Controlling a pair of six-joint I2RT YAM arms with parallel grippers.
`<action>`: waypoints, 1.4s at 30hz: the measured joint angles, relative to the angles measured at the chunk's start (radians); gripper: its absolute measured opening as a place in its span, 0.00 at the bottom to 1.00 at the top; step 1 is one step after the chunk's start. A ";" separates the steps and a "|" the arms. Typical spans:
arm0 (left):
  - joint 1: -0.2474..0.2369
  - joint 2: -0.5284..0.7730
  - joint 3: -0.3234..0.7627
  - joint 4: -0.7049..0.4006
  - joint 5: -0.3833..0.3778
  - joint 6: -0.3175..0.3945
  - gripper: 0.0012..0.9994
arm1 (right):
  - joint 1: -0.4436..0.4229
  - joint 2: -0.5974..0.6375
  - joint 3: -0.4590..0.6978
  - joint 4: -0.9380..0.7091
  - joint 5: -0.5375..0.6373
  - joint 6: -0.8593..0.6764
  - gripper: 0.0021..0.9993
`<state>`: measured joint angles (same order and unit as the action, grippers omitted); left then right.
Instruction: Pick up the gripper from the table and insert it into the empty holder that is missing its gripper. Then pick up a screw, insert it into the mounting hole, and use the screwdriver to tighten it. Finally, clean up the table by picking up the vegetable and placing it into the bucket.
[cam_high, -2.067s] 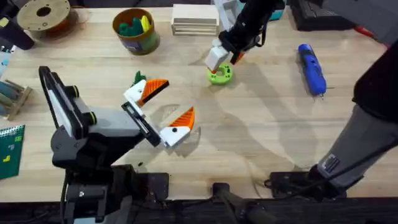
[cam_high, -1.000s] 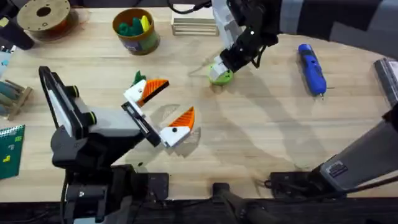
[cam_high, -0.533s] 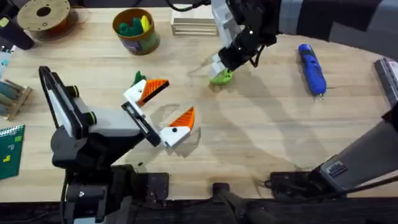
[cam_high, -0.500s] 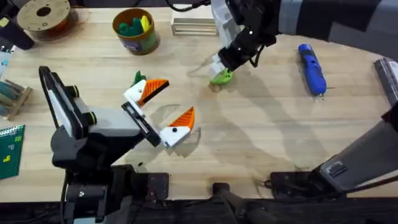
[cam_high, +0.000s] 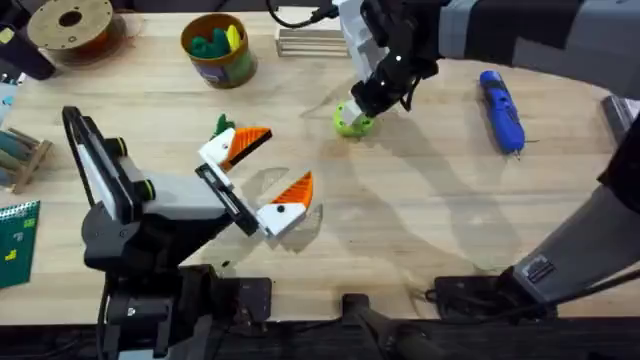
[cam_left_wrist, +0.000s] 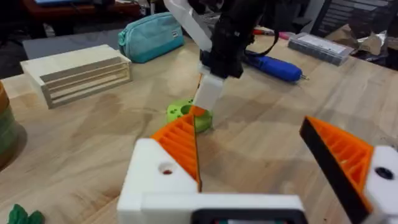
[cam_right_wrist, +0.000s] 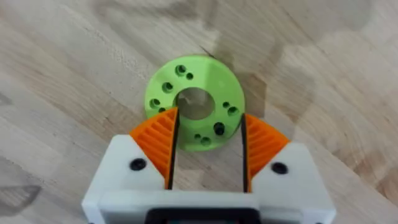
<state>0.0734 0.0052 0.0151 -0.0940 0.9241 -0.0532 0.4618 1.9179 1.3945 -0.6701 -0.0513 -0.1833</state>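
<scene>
Reaching far forward, right end effector (cam_right_wrist: 206, 146) straddles the lime-green ring (cam_right_wrist: 195, 102), fingers narrowly parted

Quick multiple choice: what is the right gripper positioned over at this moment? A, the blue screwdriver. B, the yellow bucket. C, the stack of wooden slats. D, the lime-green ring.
D: the right gripper has its orange pads either side of the lime-green ring on the table.
</scene>
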 joint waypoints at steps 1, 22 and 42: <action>0.000 0.000 0.000 0.000 0.000 0.000 1.00 | 0.000 0.000 0.000 0.000 0.003 0.000 0.49; 0.000 0.000 0.000 0.000 0.000 0.000 1.00 | -0.002 -0.001 0.000 -0.008 0.046 -0.001 0.28; 0.000 0.000 0.000 0.000 0.000 0.000 1.00 | 0.001 -0.013 0.000 -0.030 0.031 -0.001 0.27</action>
<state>0.0734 0.0054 0.0151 -0.0940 0.9241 -0.0532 0.4629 1.9045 1.3941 -0.6997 -0.0206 -0.1843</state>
